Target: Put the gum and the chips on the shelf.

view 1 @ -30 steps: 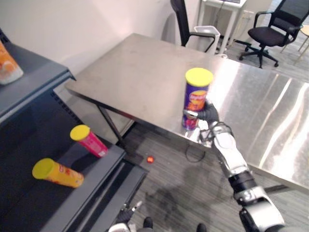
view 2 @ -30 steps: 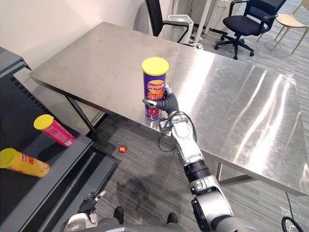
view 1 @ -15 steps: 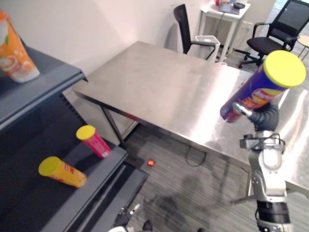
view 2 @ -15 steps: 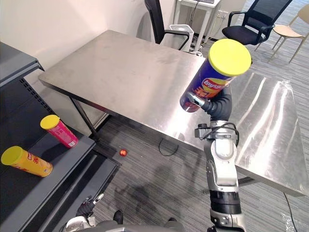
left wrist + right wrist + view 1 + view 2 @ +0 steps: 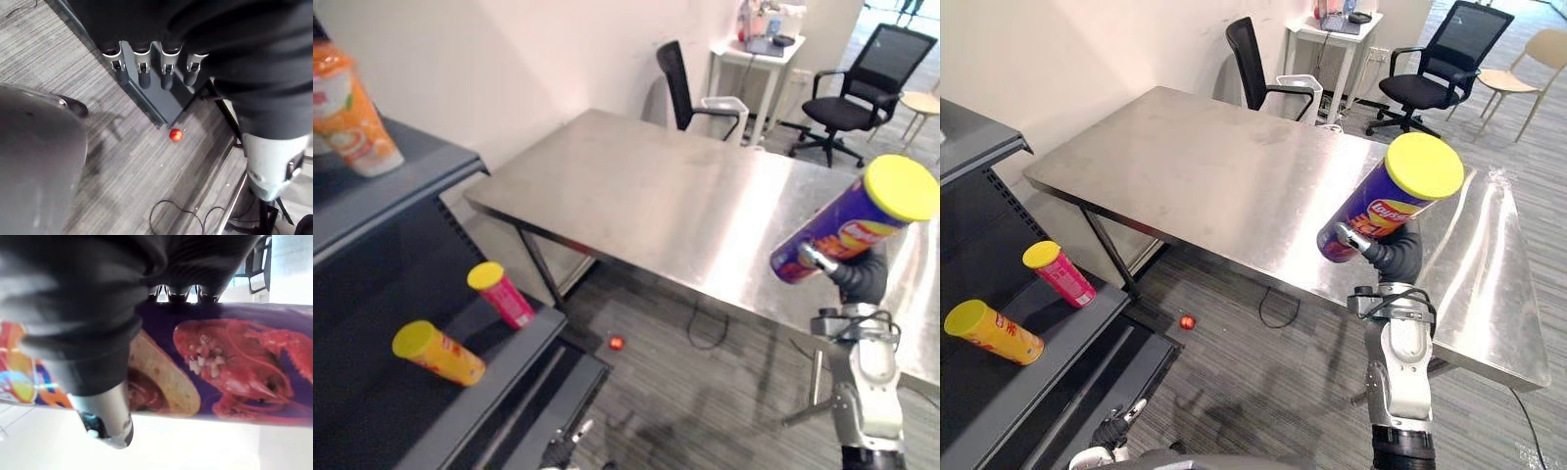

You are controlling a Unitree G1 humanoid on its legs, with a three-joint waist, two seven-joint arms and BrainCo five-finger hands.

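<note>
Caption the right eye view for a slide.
Right hand grips a purple chips can tilted in air by the steel table; a pink can and an orange can stand on the shelf.

The shelf point(image 5: 406, 181) stands left of the surface point(image 5: 1205, 166), with a ball point(image 5: 616, 343) on the floor between them. On the shelf's lower board stand a rear can point(image 5: 502, 294) and a front can point(image 5: 435, 352); a bag point(image 5: 347, 113) stands on the top board. The right hand point(image 5: 1396, 259) holds the chips can point(image 5: 1386, 206) tilted above the surface's near edge. A chair point(image 5: 1252, 59) stands behind the surface.
</note>
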